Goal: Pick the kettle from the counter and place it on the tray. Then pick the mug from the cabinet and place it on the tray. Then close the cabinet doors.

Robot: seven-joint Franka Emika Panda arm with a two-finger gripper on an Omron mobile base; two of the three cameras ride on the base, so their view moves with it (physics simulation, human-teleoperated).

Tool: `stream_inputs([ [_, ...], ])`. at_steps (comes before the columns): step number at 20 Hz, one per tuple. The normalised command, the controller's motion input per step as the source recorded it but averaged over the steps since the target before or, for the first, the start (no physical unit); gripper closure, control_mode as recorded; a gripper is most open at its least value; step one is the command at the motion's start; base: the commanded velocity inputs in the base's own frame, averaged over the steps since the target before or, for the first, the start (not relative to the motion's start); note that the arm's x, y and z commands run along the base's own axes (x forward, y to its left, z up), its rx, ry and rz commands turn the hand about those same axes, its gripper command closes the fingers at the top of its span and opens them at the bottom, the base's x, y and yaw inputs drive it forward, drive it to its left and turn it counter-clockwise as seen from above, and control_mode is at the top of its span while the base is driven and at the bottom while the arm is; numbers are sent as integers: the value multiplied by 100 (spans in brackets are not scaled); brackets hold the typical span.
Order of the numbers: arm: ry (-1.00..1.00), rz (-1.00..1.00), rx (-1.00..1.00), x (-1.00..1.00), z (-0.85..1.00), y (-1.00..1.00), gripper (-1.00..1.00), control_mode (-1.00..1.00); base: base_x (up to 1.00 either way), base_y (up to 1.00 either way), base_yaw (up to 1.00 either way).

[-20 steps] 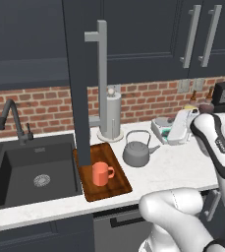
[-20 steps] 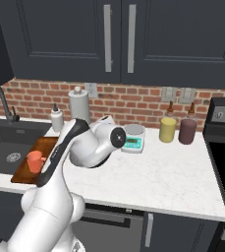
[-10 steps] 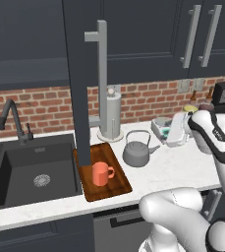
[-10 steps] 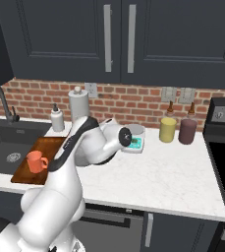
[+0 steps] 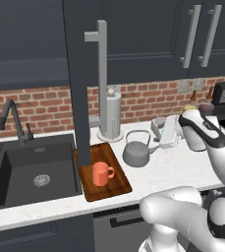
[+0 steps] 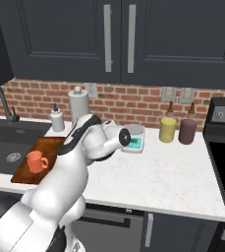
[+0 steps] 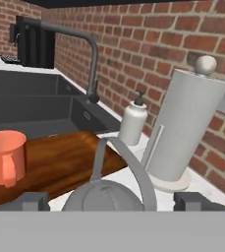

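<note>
beside the tray (image 5: 115, 173) on the counter (image 5: 182, 165), the wide-open, empty gripper (image 7: 111, 201) flanks the kettle (image 7: 101, 194).

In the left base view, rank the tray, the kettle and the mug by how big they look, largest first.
1. Tray, clearly the largest.
2. Kettle, standing on the counter beside the tray.
3. Mug, the smallest, standing on the tray.
All three sit at much the same distance from the camera, so the order looks reliable.

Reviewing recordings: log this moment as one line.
hand: open, at kettle | kettle: on counter, beside tray | mug: on tray | cabinet door: open
</note>
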Motion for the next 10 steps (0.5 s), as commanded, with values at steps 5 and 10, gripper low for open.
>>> stream_inputs([
  [5,1,9,0,38,-21,0,-100,-100,0,0,0],
  [10,1,10,0,33,-26,0,-100,-100,0,0,0],
])
